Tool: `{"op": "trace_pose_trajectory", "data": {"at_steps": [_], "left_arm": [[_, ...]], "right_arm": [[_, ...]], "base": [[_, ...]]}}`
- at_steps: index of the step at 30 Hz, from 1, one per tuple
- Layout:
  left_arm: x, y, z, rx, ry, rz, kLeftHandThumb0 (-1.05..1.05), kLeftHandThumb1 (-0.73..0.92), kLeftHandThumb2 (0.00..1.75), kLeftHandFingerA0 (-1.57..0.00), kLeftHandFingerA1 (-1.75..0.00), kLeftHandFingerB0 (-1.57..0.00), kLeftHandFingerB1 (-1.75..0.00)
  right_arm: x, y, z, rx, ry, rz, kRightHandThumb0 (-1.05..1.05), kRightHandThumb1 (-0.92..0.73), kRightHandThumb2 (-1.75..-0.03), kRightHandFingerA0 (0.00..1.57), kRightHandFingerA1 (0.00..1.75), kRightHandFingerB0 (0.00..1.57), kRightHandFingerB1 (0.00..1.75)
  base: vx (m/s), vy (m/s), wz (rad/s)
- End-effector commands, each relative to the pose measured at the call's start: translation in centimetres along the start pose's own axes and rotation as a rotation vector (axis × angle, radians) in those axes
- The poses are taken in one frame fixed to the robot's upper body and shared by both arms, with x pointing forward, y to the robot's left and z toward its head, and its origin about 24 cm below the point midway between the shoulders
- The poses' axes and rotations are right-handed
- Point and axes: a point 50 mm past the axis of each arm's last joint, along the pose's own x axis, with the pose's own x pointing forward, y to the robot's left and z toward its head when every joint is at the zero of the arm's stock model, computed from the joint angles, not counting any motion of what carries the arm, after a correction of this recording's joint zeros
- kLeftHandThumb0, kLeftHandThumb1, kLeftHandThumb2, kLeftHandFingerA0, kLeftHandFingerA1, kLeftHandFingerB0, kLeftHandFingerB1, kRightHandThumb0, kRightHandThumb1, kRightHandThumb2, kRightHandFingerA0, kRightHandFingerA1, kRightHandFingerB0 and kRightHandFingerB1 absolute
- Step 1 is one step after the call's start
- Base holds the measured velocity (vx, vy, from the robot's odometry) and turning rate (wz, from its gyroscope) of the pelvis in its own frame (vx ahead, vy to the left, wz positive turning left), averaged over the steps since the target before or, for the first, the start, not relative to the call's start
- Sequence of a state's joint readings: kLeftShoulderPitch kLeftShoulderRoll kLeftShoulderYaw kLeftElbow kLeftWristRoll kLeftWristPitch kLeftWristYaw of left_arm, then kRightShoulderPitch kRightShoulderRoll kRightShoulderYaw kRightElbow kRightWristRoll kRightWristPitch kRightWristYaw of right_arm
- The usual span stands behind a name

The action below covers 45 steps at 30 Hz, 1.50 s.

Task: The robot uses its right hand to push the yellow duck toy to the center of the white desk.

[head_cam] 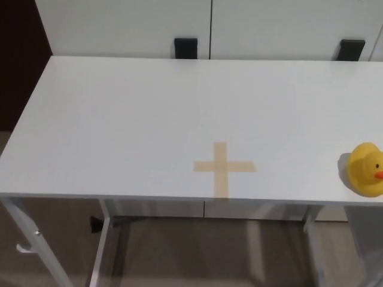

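I'm seeing the yellow duck [366, 169] sitting at the table's [119, 119] right edge, well apart from the tape cross [224, 168] (neither hand showing, so fingers unknowable); pushing isn't started.

Yellow duck toy [367, 170]: at 4 o'clock, right side clipped by frame edge.
White desk [119, 119]: right end cut off.

The white desk [119, 119] looks smooth and matt, like laminate. The tan cross [224, 168] near the lower middle seems matt paper tape. At the right edge, the yellow duck toy [366, 169] looks like smooth, slightly glossy rubbery plastic. The desk legs [102, 251] below appear to be painted metal.
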<state>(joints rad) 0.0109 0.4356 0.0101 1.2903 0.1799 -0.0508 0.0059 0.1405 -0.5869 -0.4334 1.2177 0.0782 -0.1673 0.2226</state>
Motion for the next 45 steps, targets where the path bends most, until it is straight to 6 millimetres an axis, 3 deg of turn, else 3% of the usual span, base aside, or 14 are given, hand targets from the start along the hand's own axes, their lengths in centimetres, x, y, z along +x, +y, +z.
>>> {"op": "trace_pose_trajectory", "data": {"at_steps": [1,8,12,18,19,21,26,27,29,37,38,40,41,45], "left_arm": [[0.0,0.5,-0.1,-0.001,0.004,0.011,-0.21,0.70,0.61,-0.85,-0.64,-0.78,-0.53],[0.0,0.2,-0.1,-0.031,-0.002,0.011,-0.19,0.68,0.66,-0.86,-0.68,-0.78,-0.56],[-0.1,0.1,-0.3,-0.032,-0.005,0.007,-0.17,0.68,0.70,-0.86,-0.68,-0.78,-0.54],[0.0,0.4,0.0,-0.044,-0.003,0.018,-0.20,0.72,0.65,-0.87,-0.68,-0.79,-0.55],[0.0,0.4,0.0,-0.042,-0.003,0.017,-0.22,0.72,0.64,-0.86,-0.67,-0.78,-0.54],[0.0,0.4,0.1,-0.041,-0.004,0.016,-0.22,0.72,0.64,-0.86,-0.67,-0.78,-0.54],[0.0,0.5,0.1,-0.039,-0.003,0.021,-0.18,0.68,0.64,-0.86,-0.68,-0.78,-0.55],[0.0,0.5,0.1,-0.031,-0.002,0.021,-0.17,0.70,0.65,-0.87,-0.67,-0.78,-0.54],[0.0,0.4,0.0,-0.015,-0.001,0.019,-0.17,0.70,0.65,-0.87,-0.68,-0.78,-0.55],[0.0,0.1,-0.2,-0.021,-0.005,0.010,-0.18,0.69,0.66,-0.86,-0.70,-0.79,-0.57],[0.0,0.1,-0.2,-0.021,-0.005,0.009,-0.17,0.69,0.66,-0.86,-0.67,-0.78,-0.56],[0.0,0.0,-0.1,-0.012,-0.008,0.007,-0.17,0.67,0.71,-0.86,-0.71,-0.79,-0.58],[0.0,0.1,0.0,-0.008,-0.008,0.007,-0.19,0.68,0.67,-0.85,-0.71,-0.79,-0.57],[0.0,0.1,0.1,-0.016,-0.005,0.008,-0.17,0.68,0.68,-0.85,-0.69,-0.76,-0.57]], "right_arm": [[-0.1,-0.6,0.6,0.049,-0.063,0.006,-0.11,-0.54,-0.72,0.82,0.54,0.60,0.50],[-0.4,-2.6,4.5,0.101,-0.304,-0.112,-0.42,-0.66,-0.62,0.41,0.54,0.28,0.36],[-0.7,-4.6,9.7,0.087,-0.458,-0.215,-0.73,-0.56,-0.91,0.14,0.53,0.06,0.46],[-1.9,-5.4,16.4,0.080,-0.654,-0.247,-0.38,-0.46,-1.04,0.00,0.52,0.00,0.51],[-2.1,-5.3,17.3,0.104,-0.691,-0.238,-0.73,-0.75,-0.62,0.12,0.46,0.12,0.33],[-2.2,-5.3,17.7,0.114,-0.706,-0.235,-0.73,-0.75,-0.62,0.12,0.46,0.12,0.33],[-4.4,-3.1,23.4,0.156,-0.947,-0.148,-0.76,-0.77,-0.64,0.20,0.43,0.18,0.33],[-4.9,-2.1,24.6,0.127,-0.979,-0.118,-0.36,-0.51,-1.07,0.00,0.50,0.00,0.49],[-5.6,-0.6,26.1,0.093,-1.001,-0.082,-0.66,-0.83,-0.65,0.15,0.33,0.18,0.27],[-6.3,3.7,27.6,-0.011,-0.992,0.045,-0.67,-0.92,-0.70,0.06,0.24,0.11,0.22],[-6.3,4.0,27.6,-0.016,-0.995,0.058,-0.72,-0.73,-1.06,0.04,0.30,0.07,0.30],[-6.2,5.0,27.9,-0.032,-1.001,0.094,-0.75,-0.92,-0.69,0.03,0.27,0.08,0.23],[-6.1,5.8,28.0,-0.065,-1.001,0.105,-0.75,-0.75,-1.10,0.04,0.30,0.06,0.29],[-5.7,7.6,28.0,-0.120,-0.997,0.127,-0.71,-0.92,-0.74,0.01,0.25,0.10,0.25]], "base": [[0.00,0.000,0.00],[0.00,0.000,0.00],[0.00,0.000,0.00],[0.00,0.000,0.00],[0.00,0.000,0.00],[0.00,0.000,0.00],[0.00,0.000,0.00],[0.00,0.000,0.00],[0.00,0.000,0.00],[0.00,0.000,0.00],[0.00,0.000,0.00],[0.00,0.000,0.00],[0.00,0.000,0.00],[0.00,0.000,0.00]]}}
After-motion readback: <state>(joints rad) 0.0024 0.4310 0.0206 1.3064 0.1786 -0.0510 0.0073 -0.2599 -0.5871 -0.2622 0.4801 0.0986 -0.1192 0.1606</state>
